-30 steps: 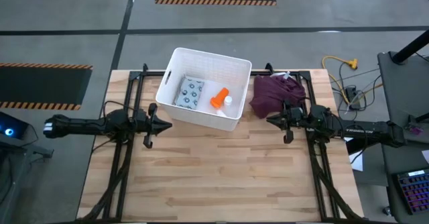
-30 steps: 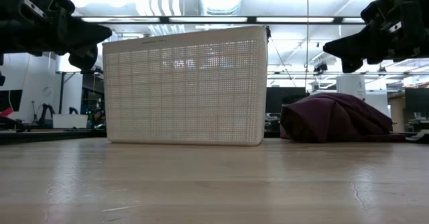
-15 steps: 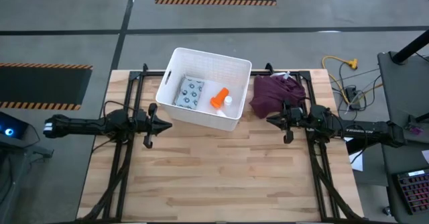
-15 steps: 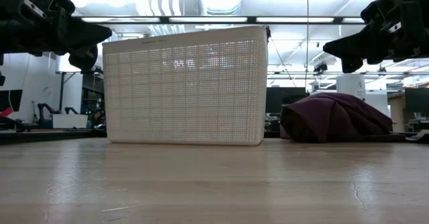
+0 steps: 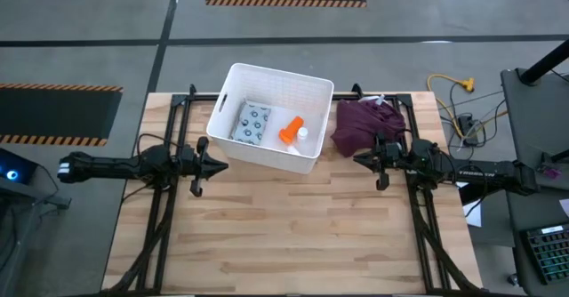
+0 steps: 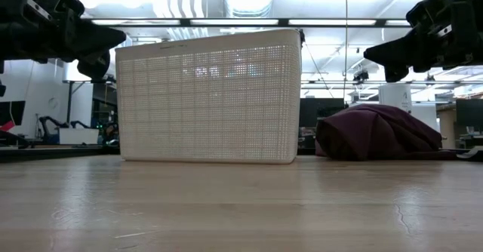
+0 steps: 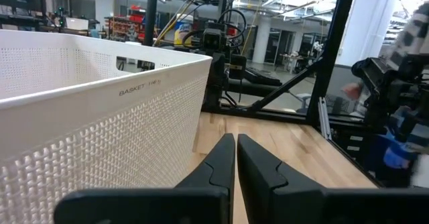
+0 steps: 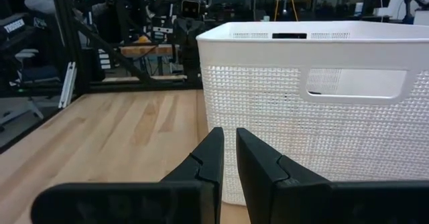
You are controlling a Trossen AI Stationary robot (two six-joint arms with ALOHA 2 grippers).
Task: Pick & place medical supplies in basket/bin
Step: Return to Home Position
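The white basket (image 5: pixel 228 91) stands on the far middle of the table. Inside it lie the grey-blue dotted packet (image 5: pixel 252 123), the orange bottle-like piece (image 5: pixel 291 129) and a tiny white vial (image 5: pixel 303 133); I cannot make out the tiny tube. My left gripper (image 5: pixel 223 163) hovers shut above the table, just off the basket's near left corner. My right gripper (image 5: pixel 356 159) hovers shut to the right of the basket, near the maroon cloth. In the low view both grippers, left (image 6: pixel 121 35) and right (image 6: pixel 367 53), hang well above the tabletop.
A maroon cloth heap (image 5: pixel 366 124) lies on the table right of the basket, at the far right. Black frame rails (image 5: pixel 162 210) run along both table sides. The near half of the wooden tabletop (image 5: pixel 293 235) holds bare wood.
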